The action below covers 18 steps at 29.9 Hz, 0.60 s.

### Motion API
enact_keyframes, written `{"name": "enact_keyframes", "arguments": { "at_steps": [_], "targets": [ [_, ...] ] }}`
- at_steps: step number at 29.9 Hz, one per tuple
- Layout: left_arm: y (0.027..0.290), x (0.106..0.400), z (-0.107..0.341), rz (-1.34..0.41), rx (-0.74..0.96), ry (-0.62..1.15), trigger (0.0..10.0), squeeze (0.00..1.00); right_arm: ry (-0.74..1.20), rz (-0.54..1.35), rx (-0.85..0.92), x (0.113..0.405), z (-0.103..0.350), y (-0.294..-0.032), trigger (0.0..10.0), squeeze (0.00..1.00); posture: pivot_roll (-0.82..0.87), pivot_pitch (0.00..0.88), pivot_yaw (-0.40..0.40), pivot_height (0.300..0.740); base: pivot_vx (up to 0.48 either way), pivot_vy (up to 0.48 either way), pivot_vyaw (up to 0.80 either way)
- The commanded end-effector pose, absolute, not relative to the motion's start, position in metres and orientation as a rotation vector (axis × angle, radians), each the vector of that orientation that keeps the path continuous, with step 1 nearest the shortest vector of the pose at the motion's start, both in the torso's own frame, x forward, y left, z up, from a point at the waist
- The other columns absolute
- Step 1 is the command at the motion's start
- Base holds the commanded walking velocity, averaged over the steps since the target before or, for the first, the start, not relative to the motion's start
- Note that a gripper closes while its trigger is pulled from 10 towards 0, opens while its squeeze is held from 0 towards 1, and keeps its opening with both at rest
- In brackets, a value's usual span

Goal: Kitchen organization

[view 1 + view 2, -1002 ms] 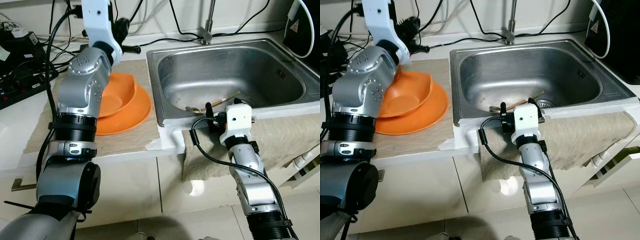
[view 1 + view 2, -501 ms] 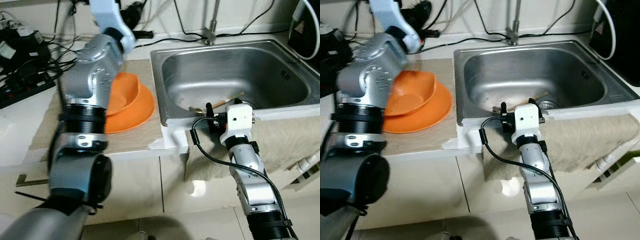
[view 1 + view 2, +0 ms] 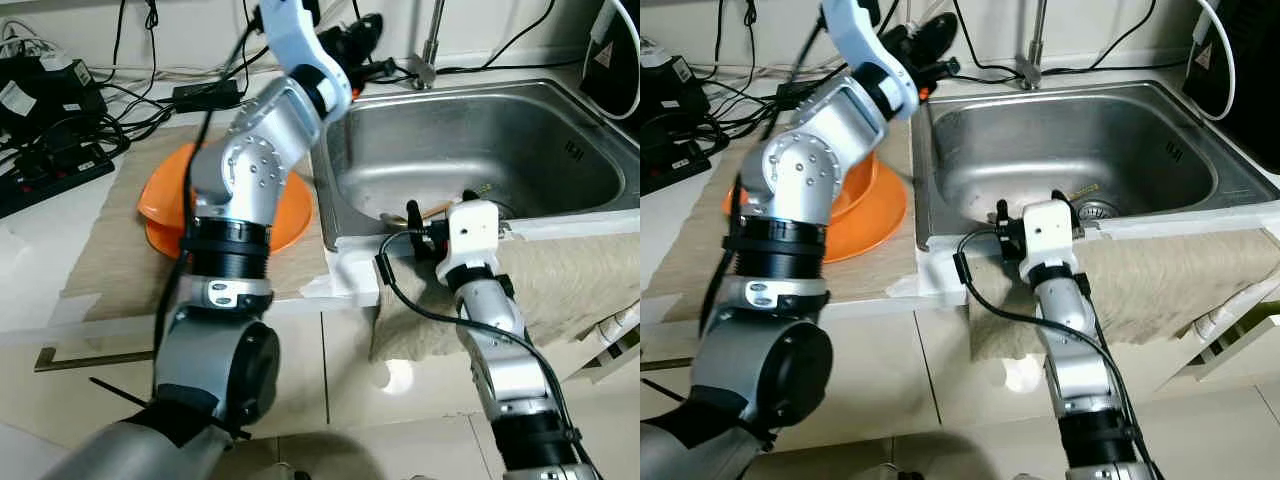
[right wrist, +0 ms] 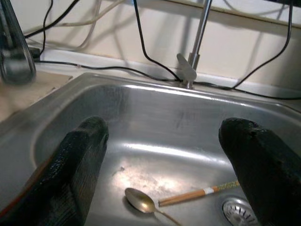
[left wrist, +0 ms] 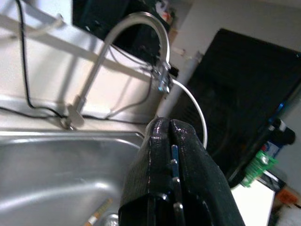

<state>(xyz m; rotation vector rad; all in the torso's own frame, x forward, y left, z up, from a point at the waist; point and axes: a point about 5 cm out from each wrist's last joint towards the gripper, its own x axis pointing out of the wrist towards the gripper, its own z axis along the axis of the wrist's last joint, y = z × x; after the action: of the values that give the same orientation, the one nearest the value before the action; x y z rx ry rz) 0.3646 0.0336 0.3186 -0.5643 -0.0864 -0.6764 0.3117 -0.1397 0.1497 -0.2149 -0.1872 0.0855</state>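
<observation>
Orange bowl [image 3: 170,195] on orange plate [image 3: 290,215], on the mat left of the sink [image 3: 560,150]; unheld. Left gripper [image 3: 925,40]: fingers pressed together, empty, swung within the last second from above the bowl to the sink's back-left corner. Spoon [image 4: 141,201] and chopstick [image 4: 197,194] lie in the basin near the drain. Right gripper [image 4: 164,174]: fingers spread wide at the front rim, aimed at them, likely collected next.

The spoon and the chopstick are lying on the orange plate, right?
No. The spoon and the chopstick lie in the bottom of the sink, near the drain, as the right wrist view shows. The orange plate sits on the counter beside the sink.
</observation>
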Motion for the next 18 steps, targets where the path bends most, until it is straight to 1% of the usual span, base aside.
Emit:
{"name": "enact_keyframes", "arguments": {
  "at_steps": [1, 5, 12, 13, 18],
  "targets": [
    [0.037, 0.362, 0.322, -0.674, -0.573, -0.097, 0.0, 0.00, -0.173, 0.104, -0.211, 0.313, 0.149, -0.137, 10.0, 0.00, -0.03, 0.000, 0.082, 0.740, 0.000, 0.000, 0.00],
    [0.034, 0.360, 0.321, -0.678, -0.582, -0.087, 0.0, 0.00, -0.182, 0.114, -0.206, 0.317, 0.155, -0.134, 10.0, 0.00, -0.03, 0.000, 0.082, 0.740, 0.000, 0.000, 0.00],
    [0.029, 0.358, 0.319, -0.684, -0.589, -0.075, 0.0, 0.00, -0.178, 0.187, -0.189, 0.322, 0.161, -0.120, 10.0, 0.00, -0.03, 0.000, 0.082, 0.740, 0.000, 0.000, 0.00],
    [0.028, 0.357, 0.319, -0.680, -0.580, -0.081, 0.0, 0.00, -0.158, 0.214, -0.183, 0.320, 0.157, -0.115, 10.0, 0.00, -0.03, 0.000, 0.082, 0.740, 0.000, 0.000, 0.00],
    [0.030, 0.358, 0.320, -0.665, -0.565, -0.092, 0.0, 0.00, -0.118, 0.242, -0.181, 0.313, 0.146, -0.110, 10.0, 0.00, -0.03, 0.000, 0.081, 0.740, 0.000, 0.000, 0.00]
  ]
}}
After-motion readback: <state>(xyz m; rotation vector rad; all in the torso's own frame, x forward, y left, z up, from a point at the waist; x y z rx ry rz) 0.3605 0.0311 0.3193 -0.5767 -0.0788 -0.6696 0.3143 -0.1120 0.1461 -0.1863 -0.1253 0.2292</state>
